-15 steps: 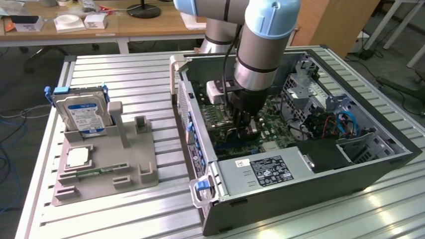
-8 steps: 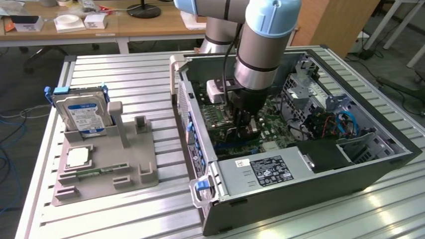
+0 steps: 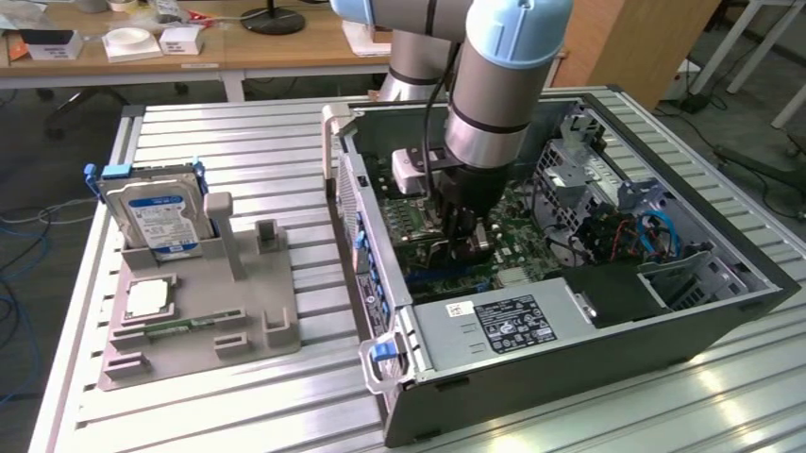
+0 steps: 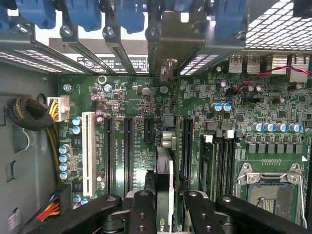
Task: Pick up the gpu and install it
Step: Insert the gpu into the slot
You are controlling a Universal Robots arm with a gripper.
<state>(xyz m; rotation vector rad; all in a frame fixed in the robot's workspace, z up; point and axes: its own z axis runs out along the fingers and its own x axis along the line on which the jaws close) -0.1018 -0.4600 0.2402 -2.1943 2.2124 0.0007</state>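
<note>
Arm reaching down into open computer case (image 3: 705, 311) lying on slatted table (image 3: 226, 142). Jaws (image 4: 165, 204) pinching gpu (image 4: 164, 170) edge-on between them, card standing upright over motherboard (image 4: 131, 122), right at expansion slots. Card's metal bracket end points away from jaws toward rear slot covers (image 4: 117, 48). White slot (image 4: 88, 153) off to one side of jaws, empty cpu socket (image 4: 270, 187) off to other. Outside case: grey holder tray (image 3: 202, 321) with hard drive (image 3: 158, 219), well apart from jaws.

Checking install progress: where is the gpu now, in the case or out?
In the case: the gpu stands on edge between the gripper fingers, over the motherboard slots. Whether it's fully seated, cannot tell.
</note>
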